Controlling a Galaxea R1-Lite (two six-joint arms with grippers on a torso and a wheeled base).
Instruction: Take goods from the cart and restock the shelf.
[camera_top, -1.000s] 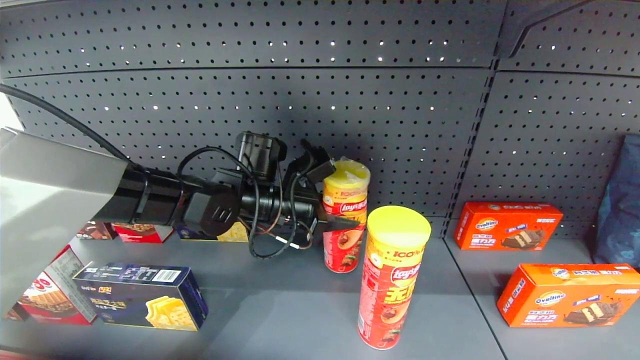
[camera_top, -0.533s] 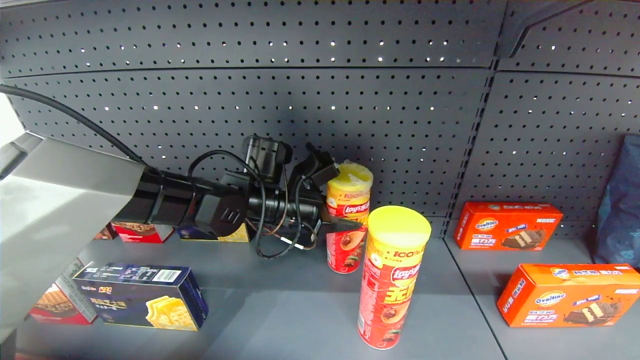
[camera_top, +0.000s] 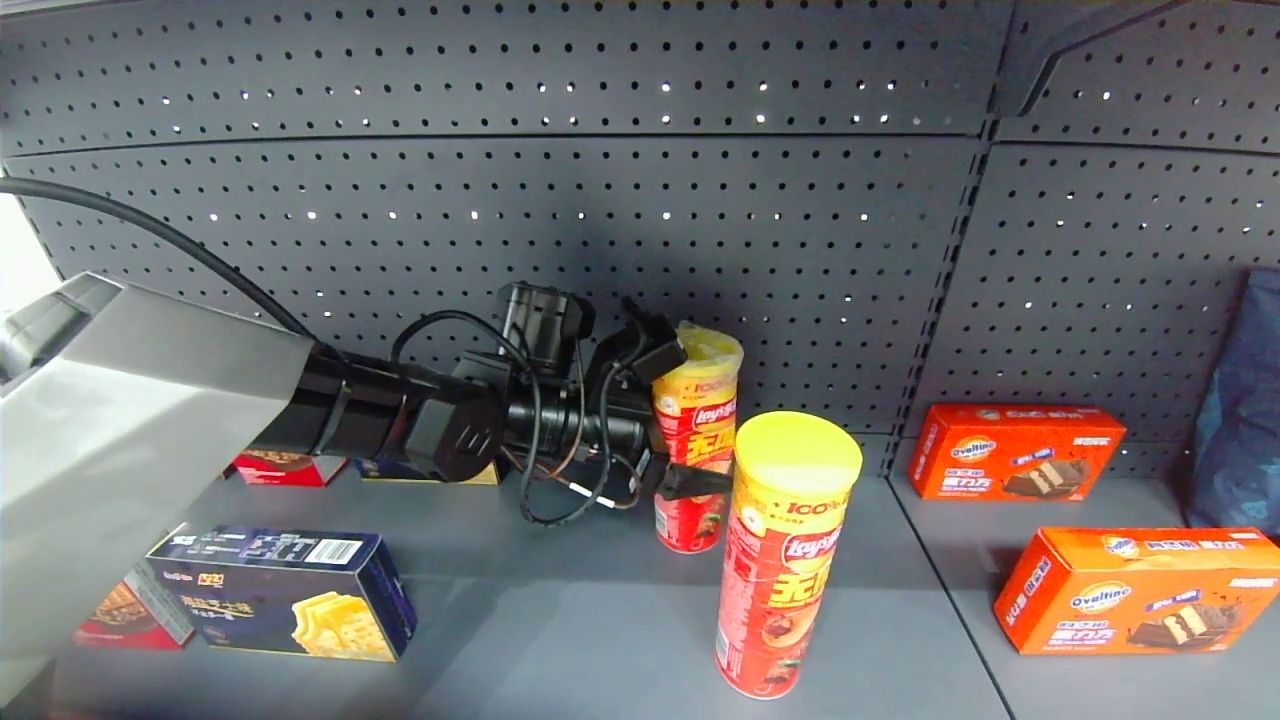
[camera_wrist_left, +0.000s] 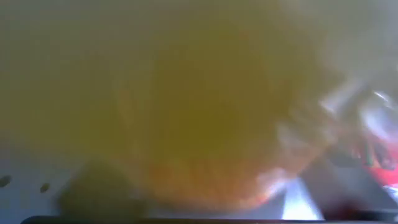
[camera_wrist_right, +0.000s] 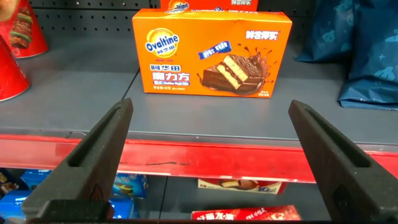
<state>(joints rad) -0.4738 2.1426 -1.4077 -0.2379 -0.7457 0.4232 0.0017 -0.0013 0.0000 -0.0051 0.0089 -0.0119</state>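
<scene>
My left end effector (camera_top: 688, 425) is opening round a can (camera_top: 697, 395) near the back of the shelf (camera_top: 560, 620) — just behind a second can (camera_top: 785, 560). My right end effector (camera_wrist_right: 211, 165) is spread wide — facing an orange box (camera_wrist_right: 211, 53).

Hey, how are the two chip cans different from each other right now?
The rear can is between the left gripper's opening jaws; the front can stands free. The rear can is close to the pegboard, while the front can is nearer the shelf edge. The rear can's lid looks crinkled; the front can's is smooth. Both are red tubes with yellow tops.
</scene>
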